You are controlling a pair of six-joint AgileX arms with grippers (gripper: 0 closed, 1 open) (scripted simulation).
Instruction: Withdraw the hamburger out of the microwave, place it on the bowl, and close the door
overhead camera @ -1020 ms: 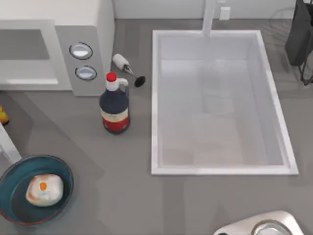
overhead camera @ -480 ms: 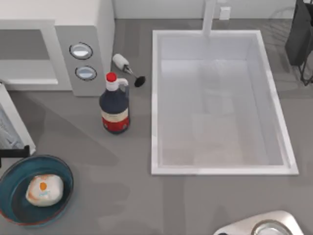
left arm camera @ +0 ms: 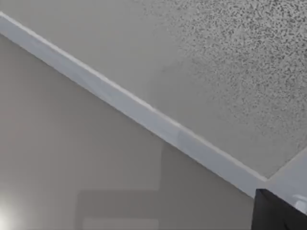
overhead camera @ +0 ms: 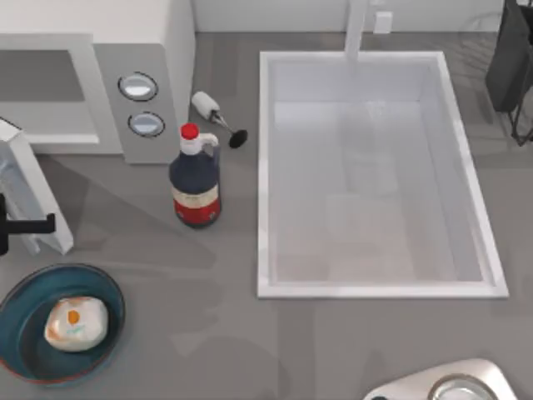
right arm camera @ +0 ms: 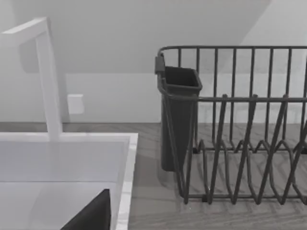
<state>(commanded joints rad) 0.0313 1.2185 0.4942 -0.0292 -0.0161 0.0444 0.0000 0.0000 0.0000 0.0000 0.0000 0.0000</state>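
Observation:
The hamburger (overhead camera: 77, 323), cream-white with orange-brown patches, lies inside the dark teal bowl (overhead camera: 107, 293) at the table's front left. The white-grey microwave (overhead camera: 137, 50) stands at the back left with its cavity open. Its door (overhead camera: 37, 196) is a white panel standing partly swung out in front of the cavity. My left gripper (overhead camera: 25, 225) shows as a black bar at the left edge, against the door's outer end. In the left wrist view a dark fingertip (left arm camera: 278, 213) sits close to a pale speckled panel with a white strip. My right arm is parked by the sink, a dark finger (right arm camera: 91, 215) showing.
A dark bottle with a red cap (overhead camera: 196, 179) stands right of the microwave, a small white-and-black utensil (overhead camera: 218, 119) behind it. A big white sink (overhead camera: 375, 283) takes the middle right. A dish rack (right arm camera: 240, 124) is at the back right and a silver pan (overhead camera: 450, 387) at the front right.
The door has swung in from the left edge toward the microwave front. The left gripper's black bar has come into view with it. Hamburger and bowl have not moved.

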